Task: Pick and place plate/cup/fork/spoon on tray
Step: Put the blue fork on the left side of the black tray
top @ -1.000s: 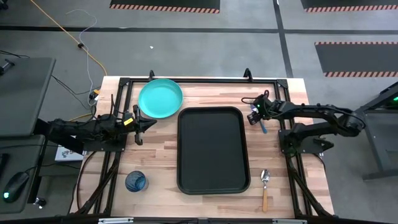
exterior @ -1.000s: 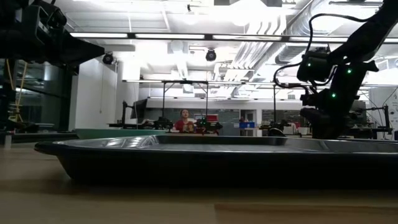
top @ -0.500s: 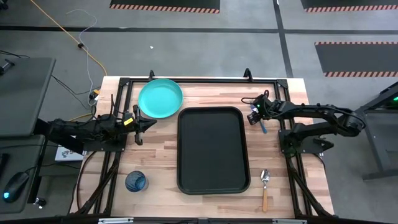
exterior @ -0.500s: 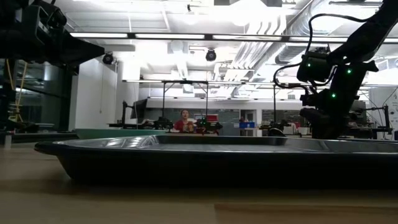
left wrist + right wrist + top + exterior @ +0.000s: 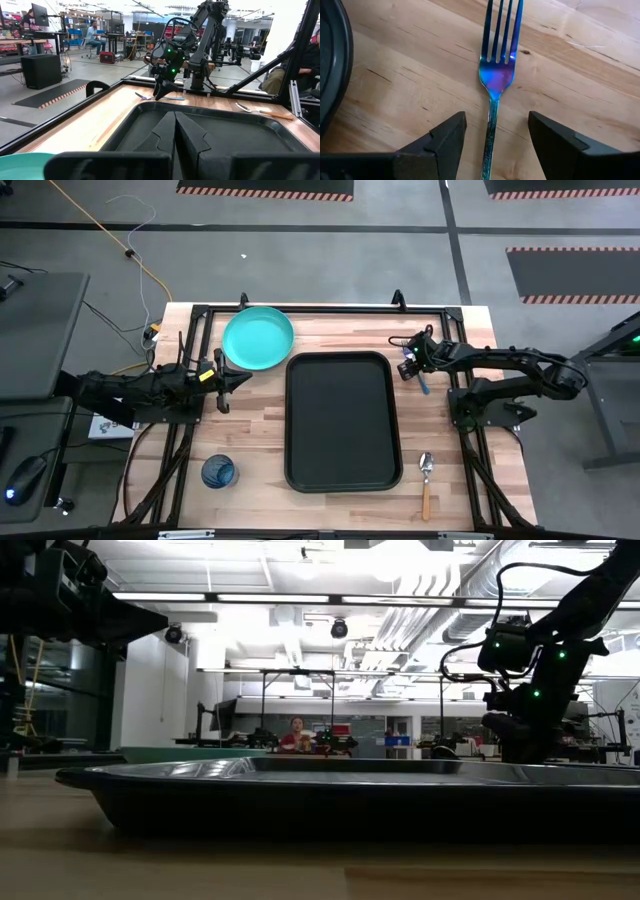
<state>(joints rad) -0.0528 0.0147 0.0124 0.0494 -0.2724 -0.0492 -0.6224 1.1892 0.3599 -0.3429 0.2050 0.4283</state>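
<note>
The tray (image 5: 339,421) lies bare in the middle of the counter (image 5: 250,430), nothing on it yet. Nearest, the cup (image 5: 218,472) stands at the near left and the spoon (image 5: 426,480) lies at the near right, both untouched. Farther back on the right, the right gripper (image 5: 492,131) hangs over the fork (image 5: 497,75), its jaws spread wide to either side of the handle; nothing has shifted over the last second, so the grab looks about to begin. On the left, the left gripper (image 5: 240,381) waits with jaws clenched just beside the plate (image 5: 258,338), at the far left.
</note>
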